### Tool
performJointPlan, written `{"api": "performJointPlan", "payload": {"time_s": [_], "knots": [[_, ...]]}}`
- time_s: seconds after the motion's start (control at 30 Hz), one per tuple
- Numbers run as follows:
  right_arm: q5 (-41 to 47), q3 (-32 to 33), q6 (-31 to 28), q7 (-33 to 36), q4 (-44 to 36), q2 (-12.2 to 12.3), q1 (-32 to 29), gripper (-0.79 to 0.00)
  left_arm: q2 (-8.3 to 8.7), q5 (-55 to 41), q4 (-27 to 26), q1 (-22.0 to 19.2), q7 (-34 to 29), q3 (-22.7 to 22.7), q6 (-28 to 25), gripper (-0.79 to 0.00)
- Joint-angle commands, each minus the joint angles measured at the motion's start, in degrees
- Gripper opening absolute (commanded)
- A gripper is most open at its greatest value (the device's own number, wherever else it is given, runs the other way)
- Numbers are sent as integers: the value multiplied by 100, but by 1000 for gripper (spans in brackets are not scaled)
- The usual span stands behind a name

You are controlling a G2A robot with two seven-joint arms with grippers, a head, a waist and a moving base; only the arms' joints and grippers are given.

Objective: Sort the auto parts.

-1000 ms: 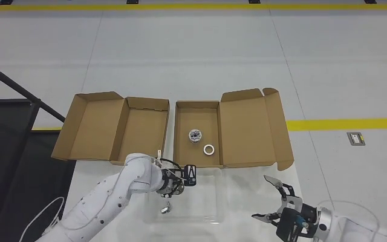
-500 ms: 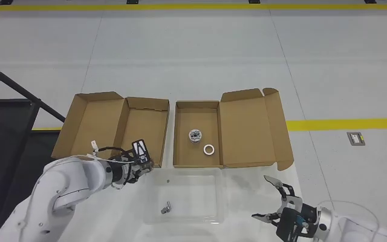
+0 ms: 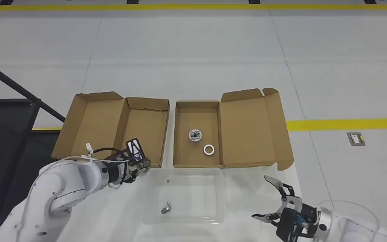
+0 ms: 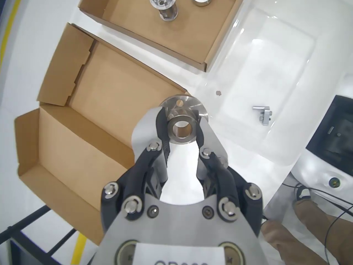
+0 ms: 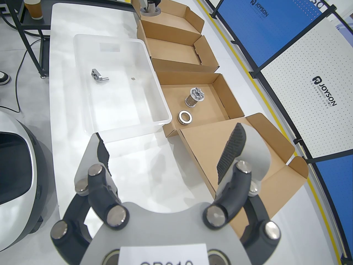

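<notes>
Flanged bushing [image 4: 180, 124] poised at the near corner of the left cardboard box [image 4: 115, 84].
The left jaws grasp the bushing by its collar, flange downward. It should probably clear the wall and go low before release, so it doesn't roll. The left arm is bent over the counter [image 3: 254, 193]; the right jaws hang spread and empty beside the clear bin [image 3: 205, 181].

**Boxes behind, tray in front**

The left cardboard box [image 3: 145, 130] and right cardboard box [image 3: 196, 118] sit side by side, with the plastic tray [image 3: 211, 181] just before them. A hub [image 3: 195, 134] and a ring [image 3: 209, 149] lie in the right box. A bracket [image 3: 165, 209] lies in the tray. The left gripper [image 4: 179, 119] holds a flanged bushing [image 4: 180, 130] at the left box's near edge.
</notes>
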Motion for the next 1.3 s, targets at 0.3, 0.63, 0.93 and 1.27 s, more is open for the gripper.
{"api": "performJointPlan", "payload": {"time_s": [0.3,0.63,0.93,1.27], "knots": [[0,0,0,0,0,0,0,0,-479,983,2645,-1520,1056,1369,1444,-785],[0,0,0,0,0,0,0,0,-1177,771,4972,-2930,1937,2591,1647,-785],[0,0,0,0,0,0,0,0,-1748,827,6248,-3570,2255,3345,1596,-785],[0,0,0,0,0,0,0,0,-1920,961,6890,-3979,2541,3348,1346,-15]]}}
